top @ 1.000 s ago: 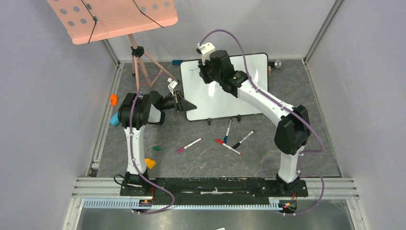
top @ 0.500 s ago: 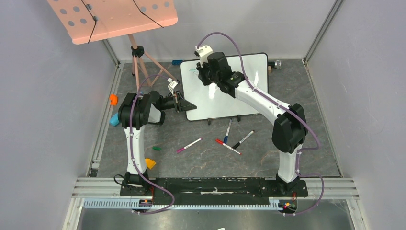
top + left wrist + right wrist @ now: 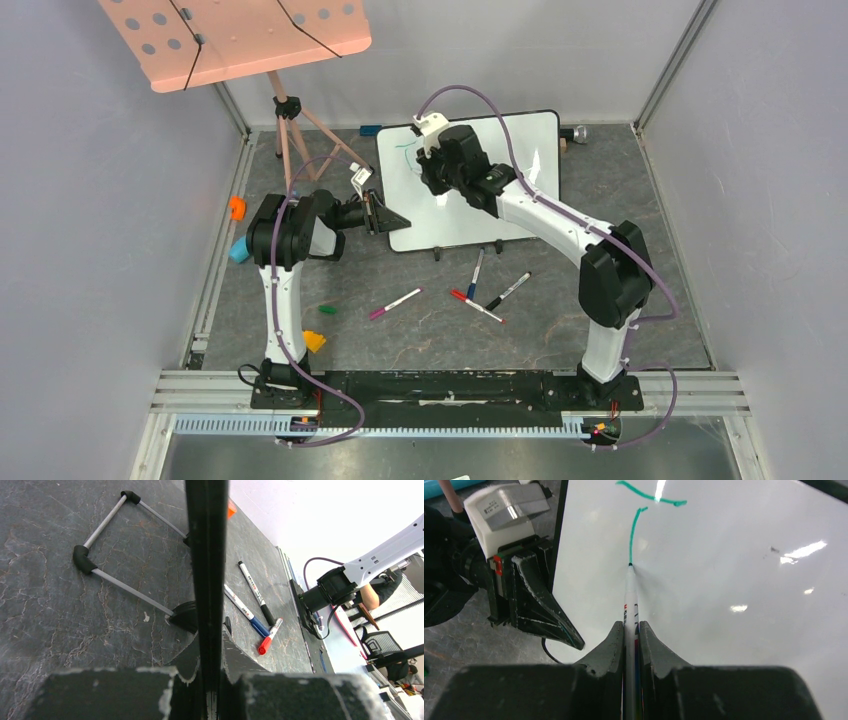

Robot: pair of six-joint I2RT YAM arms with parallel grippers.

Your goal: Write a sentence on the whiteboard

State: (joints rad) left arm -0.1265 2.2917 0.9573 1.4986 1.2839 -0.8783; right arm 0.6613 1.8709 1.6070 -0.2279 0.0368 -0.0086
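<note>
1. The whiteboard (image 3: 445,215) is sitting at the far middle of the counter (image 3: 400,340). The left hand (image 3: 395,220) is clamping its near left corner. The right hand (image 3: 425,165) is reaching over the board's far left part, just beside the sentence (image 3: 403,150), which is showing only as a small teal mark. Loose markers (image 3: 477,306) are lying just near of the board.
2. The left hand's fingers are pressing closed on the board's black frame (image 3: 206,555), seen edge-on. A wire foot (image 3: 125,582) is resting on the counter to the left of the frame.
3. The right hand is gripping a teal marker (image 3: 629,600) tightly. Its tip is touching the board at the lower end of a vertical teal stroke, under a wavy horizontal one.
</note>
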